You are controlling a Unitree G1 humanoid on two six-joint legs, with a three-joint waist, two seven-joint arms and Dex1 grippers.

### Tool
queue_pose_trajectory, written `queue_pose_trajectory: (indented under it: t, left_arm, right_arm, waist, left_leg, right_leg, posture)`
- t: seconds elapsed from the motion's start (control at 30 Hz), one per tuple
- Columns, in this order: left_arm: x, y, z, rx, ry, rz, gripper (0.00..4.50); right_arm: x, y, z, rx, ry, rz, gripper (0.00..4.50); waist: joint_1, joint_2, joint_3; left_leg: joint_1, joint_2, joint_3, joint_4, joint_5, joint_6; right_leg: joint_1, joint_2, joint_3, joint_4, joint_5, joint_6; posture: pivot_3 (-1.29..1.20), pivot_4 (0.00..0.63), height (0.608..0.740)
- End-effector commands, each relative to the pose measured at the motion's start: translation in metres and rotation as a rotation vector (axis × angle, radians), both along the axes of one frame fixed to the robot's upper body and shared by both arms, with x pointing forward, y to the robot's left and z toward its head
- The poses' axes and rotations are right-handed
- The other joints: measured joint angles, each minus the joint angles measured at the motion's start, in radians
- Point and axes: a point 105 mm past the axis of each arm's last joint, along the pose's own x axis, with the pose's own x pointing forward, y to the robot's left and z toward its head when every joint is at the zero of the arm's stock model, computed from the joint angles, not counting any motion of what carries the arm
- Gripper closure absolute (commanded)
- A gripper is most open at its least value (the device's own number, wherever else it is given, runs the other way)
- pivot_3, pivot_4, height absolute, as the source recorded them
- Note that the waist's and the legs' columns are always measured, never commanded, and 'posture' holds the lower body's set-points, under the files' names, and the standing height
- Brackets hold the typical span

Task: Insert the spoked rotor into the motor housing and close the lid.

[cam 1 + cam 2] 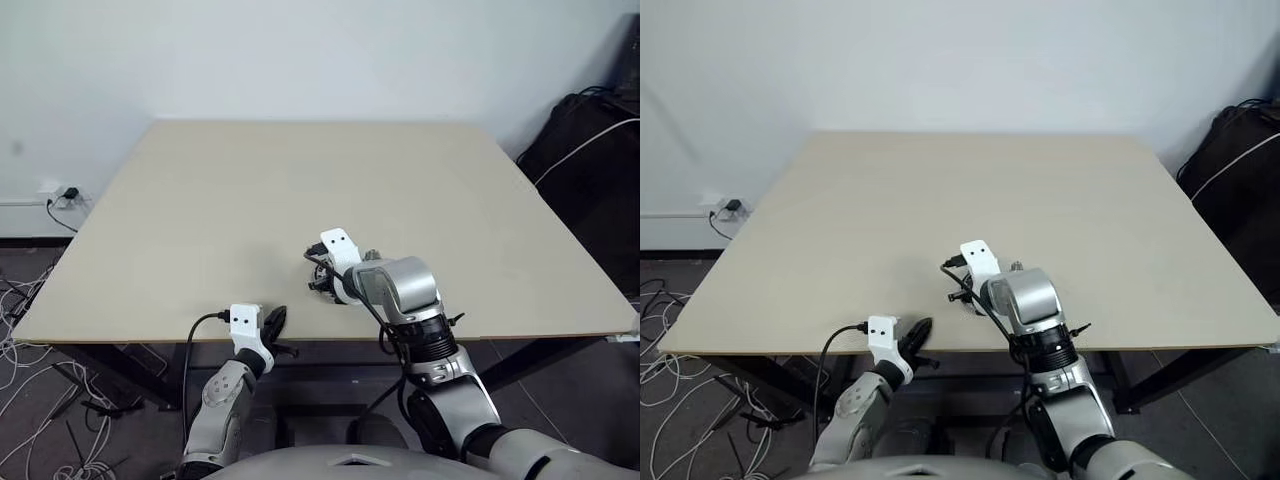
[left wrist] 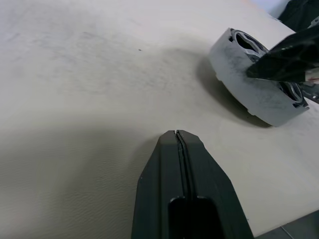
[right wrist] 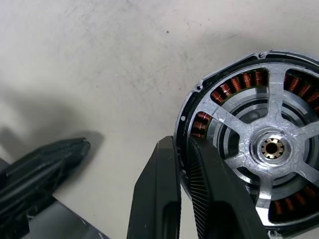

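- The right gripper [image 3: 182, 164] is nipped down on the rim of the motor housing [image 3: 234, 84]: one black finger sits outside the edge, the other on the inner side, with just the thin rim between them.
- In the right wrist view you look straight onto the top face of the motor: the spoked rotor [image 3: 273, 147] already sits in the housing, silvery spokes running out from a small brass-coloured hub, copper windings showing through the gaps.
- From the head camera that same gripper [image 1: 325, 283] points steeply down at the table [image 1: 300, 190], wrist bent over, the motor mostly hidden under it near the front edge, about mid-width.
- The left gripper [image 2: 178, 137] has its two fingers pressed flat together, nothing between them. It hovers low over the front edge of the table, pointing forward and a bit toward the motor.
- In the left wrist view the motor [image 2: 249, 84] shows side-on as a grey puck lying flat on the tabletop, with a black fingertip [image 2: 284, 59] of the right gripper on top of it.
- The two grippers are near each other but apart; the left one also shows as a dark shape [image 3: 42, 169] in the right wrist view, beside the motor.
- Can't pick out the lid as a separate piece in any view, so I can't tell where it is.
- The tabletop is plain beige; cables [image 1: 25, 330] lie on the floor off to the left and a dark bag [image 1: 590, 170] sits at the right.
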Motion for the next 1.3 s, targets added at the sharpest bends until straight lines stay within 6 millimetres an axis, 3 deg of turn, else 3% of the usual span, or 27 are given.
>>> queue_pose_trajectory:
  t: [0.03,0.13,0.27,0.37,0.47,0.53,0.63,0.67,0.73,0.83,0.97,1.13,1.3]
  left_arm:
    - [0.004,-0.002,0.014,-0.005,-0.058,0.0,4.5]
    - [0.004,-0.002,0.014,-0.003,-0.056,-0.002,4.5]
    - [0.004,-0.002,0.015,-0.001,-0.054,-0.009,4.5]
    - [0.004,-0.003,0.016,0.001,-0.056,-0.018,4.5]
    - [0.004,-0.003,0.017,0.002,-0.059,-0.023,4.5]
    - [0.005,-0.003,0.018,0.007,-0.067,-0.022,4.5]
    - [0.007,-0.001,0.023,0.019,-0.089,-0.021,4.5]
    - [0.008,-0.001,0.025,0.023,-0.096,-0.022,4.5]
    - [0.008,0.0,0.026,0.031,-0.102,-0.024,4.5]
    - [0.011,0.002,0.028,0.066,-0.117,-0.027,4.5]
    - [0.012,0.001,0.029,0.078,-0.119,-0.04,4.5]
    - [0.01,-0.002,0.027,0.074,-0.1,-0.073,4.5]
    - [0.01,-0.006,0.027,0.072,-0.095,-0.092,4.5]
  right_arm:
    - [0.005,0.024,0.021,0.064,-0.1,0.076,3.58]
    - [-0.002,0.047,0.041,0.137,-0.179,0.169,2.64]
    - [-0.012,0.067,0.072,0.284,-0.273,0.279,2.64]
    - [-0.011,0.068,0.108,0.426,-0.447,0.309,2.64]
    - [0.005,0.051,0.133,0.416,-0.667,0.231,2.64]
    - [0.021,0.031,0.144,0.351,-0.793,0.127,3.27]
    - [0.044,-0.014,0.157,0.129,-1.017,-0.015,4.21]
    - [0.049,-0.028,0.157,0.085,-1.039,-0.069,4.47]
    - [0.054,-0.048,0.153,0.015,-1.038,-0.146,4.47]
    - [0.055,-0.089,0.138,-0.24,-1.043,-0.216,4.47]
    - [0.041,-0.125,0.085,-0.5,-0.832,-0.142,4.47]
    - [0.005,-0.107,0.051,-0.356,-0.558,0.012,4.47]
    - [-0.013,-0.076,0.057,-0.14,-0.487,0.1,4.47]
  waist:
    - [-0.005,0.0,0.0]
    - [-0.007,0.001,0.0]
    - [-0.003,0.0,0.0]
    - [0.003,0.0,0.0]
    - [0.006,0.0,0.0]
    - [0.006,0.0,0.0]
    - [0.007,0.0,0.0]
    - [0.007,0.0,0.0]
    - [0.006,0.0,0.0]
    - [0.008,0.0,0.0]
    - [0.01,0.0,0.0]
    - [0.004,0.001,0.001]
    - [0.009,0.0,0.001]
  left_leg:
    - [0.0,0.0,0.0,0.0,0.0,0.0]
    - [0.0,0.001,-0.001,0.0,0.0,0.0]
    - [0.0,0.0,-0.001,0.0,0.0,0.0]
    - [0.0,0.0,-0.001,0.0,0.0,0.0]
    - [0.0,0.0,-0.001,0.0,0.0,0.0]
    - [0.0,0.0,-0.001,0.0,0.0,0.0]
    - [0.0,-0.001,0.0,0.0,0.0,0.0]
    - [0.0,-0.001,0.0,0.0,0.0,0.0]
    - [0.0,-0.001,0.0,0.0,0.0,0.0]
    - [0.001,0.0,0.0,-0.001,0.001,-0.001]
    - [0.001,0.0,0.001,-0.001,0.001,0.0]
    - [0.002,0.001,0.0,-0.001,0.0,0.0]
    - [0.003,0.001,-0.001,0.0,0.0,0.0]
  right_leg:
    - [0.0,0.0,0.0,0.0,0.0,0.0]
    - [0.0,0.001,0.0,0.0,0.0,0.0]
    - [0.0,0.001,0.0,0.0,0.0,0.0]
    - [0.0,0.0,0.0,-0.001,0.0,0.0]
    - [0.0,0.0,0.0,-0.001,0.0,0.001]
    - [0.0,0.0,0.0,-0.001,0.0,0.001]
    - [0.001,-0.001,0.0,-0.001,0.0,0.001]
    - [0.0,-0.001,0.0,-0.001,0.0,0.0]
    - [0.0,0.0,0.001,-0.001,0.0,0.0]
    - [0.0,0.001,0.001,-0.001,-0.001,-0.001]
    - [0.001,-0.001,0.001,-0.002,-0.001,-0.001]
    - [0.001,-0.003,0.002,-0.001,-0.001,-0.001]
    - [0.003,0.001,0.0,-0.001,-0.001,-0.001]
  posture:
    - [0.0,0.0,0.74]
    - [0.0,0.0,0.74]
    - [0.0,0.0,0.74]
    - [0.0,0.0,0.74]
    - [0.0,0.0,0.74]
    - [0.0,0.0,0.74]
    - [0.0,0.0,0.74]
    - [0.0,0.0,0.74]
    - [0.0,0.0,0.74]
    - [0.0,0.0,0.74]
    - [0.0,0.0,0.74]
    - [0.0,0.0,0.74]
    - [0.0,0.0,0.74]
